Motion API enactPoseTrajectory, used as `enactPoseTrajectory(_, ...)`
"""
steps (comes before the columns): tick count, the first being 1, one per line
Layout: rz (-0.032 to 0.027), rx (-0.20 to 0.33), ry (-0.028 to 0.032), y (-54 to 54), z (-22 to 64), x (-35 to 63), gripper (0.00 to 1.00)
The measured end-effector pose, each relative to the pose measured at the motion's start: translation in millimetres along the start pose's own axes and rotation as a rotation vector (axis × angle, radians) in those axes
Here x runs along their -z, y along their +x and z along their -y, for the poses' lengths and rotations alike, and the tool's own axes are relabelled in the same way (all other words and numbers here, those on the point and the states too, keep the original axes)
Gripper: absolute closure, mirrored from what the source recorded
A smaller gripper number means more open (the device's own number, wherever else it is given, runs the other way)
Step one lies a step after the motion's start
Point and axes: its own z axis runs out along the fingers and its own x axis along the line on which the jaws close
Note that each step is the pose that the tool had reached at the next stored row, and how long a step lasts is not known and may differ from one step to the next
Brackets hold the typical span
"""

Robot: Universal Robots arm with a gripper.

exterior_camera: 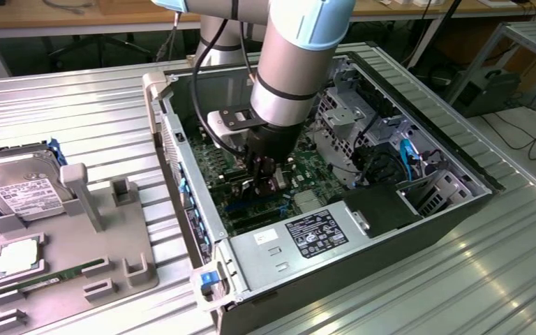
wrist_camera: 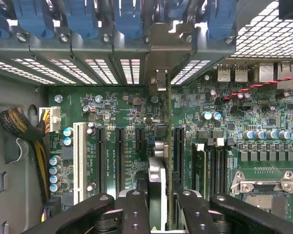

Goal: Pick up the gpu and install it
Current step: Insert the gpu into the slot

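wrist view: gpu [wrist_camera: 158, 161] edge-on, bracket toward rear slots

We are looking at a robotics laboratory or electronics workshop. An opened desktop computer case [exterior_camera: 343, 230] lies on a ribbed metal work table [exterior_camera: 82, 112] beside a grey parts fixture [exterior_camera: 91, 230] holding a hard drive [exterior_camera: 17, 188]. Behind it we see wooden benches [exterior_camera: 109, 10] with trailing cables [exterior_camera: 529, 143], and the case's green motherboard [wrist_camera: 224, 141] with its slots exposed.
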Motion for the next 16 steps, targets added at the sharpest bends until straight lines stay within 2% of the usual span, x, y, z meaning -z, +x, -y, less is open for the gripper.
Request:
enactPoseTrajectory(8, -0.0046, 0.0, 0.0001, -1.5, 0.0, -0.1, 0.72)
enactPoseTrajectory(16, -0.0047, 0.0, 0.0, -1.9, -0.9, -0.4, 0.72)
